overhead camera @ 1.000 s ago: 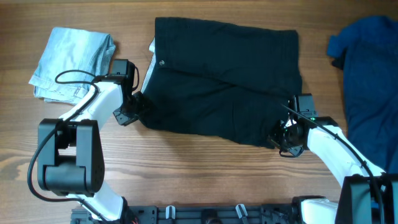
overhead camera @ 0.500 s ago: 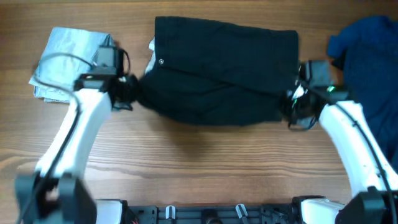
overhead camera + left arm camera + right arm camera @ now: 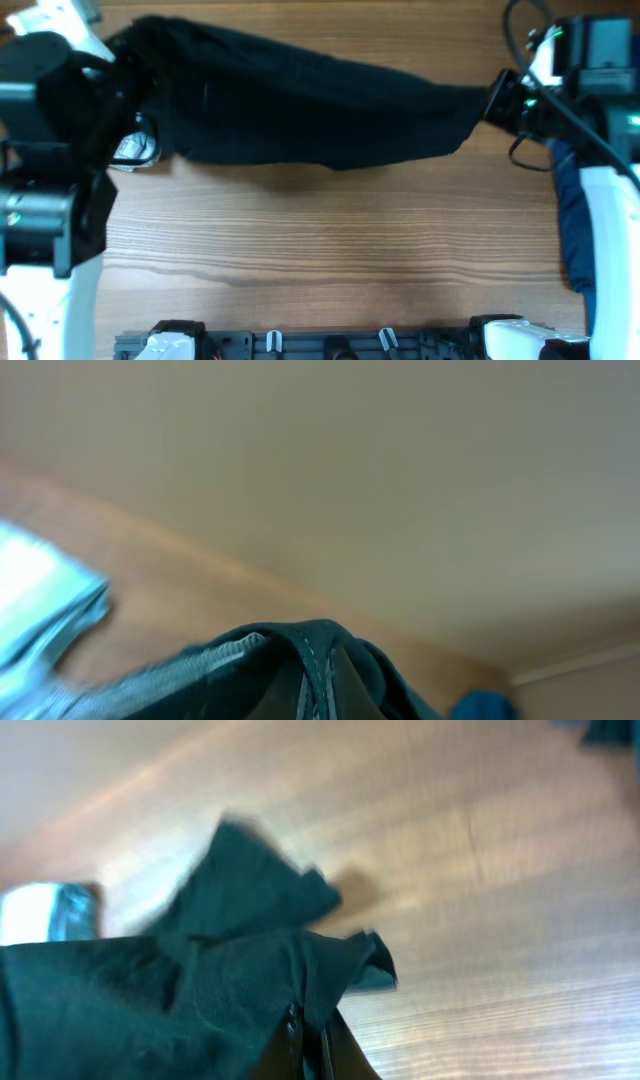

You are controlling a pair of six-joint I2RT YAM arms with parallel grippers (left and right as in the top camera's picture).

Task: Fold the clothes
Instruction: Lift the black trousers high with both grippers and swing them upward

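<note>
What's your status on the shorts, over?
Both jaws shut on black shorts, stretched between arms above table. Royal-blue garment under right arm. Pale denim piece by left arm.

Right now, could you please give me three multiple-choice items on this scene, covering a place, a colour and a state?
1. Where are the black shorts? A. Folded at the table's near edge. B. Stretched between the two grippers, over the table. C. Piled on the floor.
2. What colour is the garment beneath the right arm? A. Red. B. Yellow. C. Royal blue.
3. How are the left gripper and right gripper? A. Both shut on the shorts. B. Both open. C. Only the right shut.
Answers: 1 B, the cloth spans from one gripper to the other; 2 C, blue cloth shows beside the right arm; 3 A, each pinches an end of the shorts.
</note>
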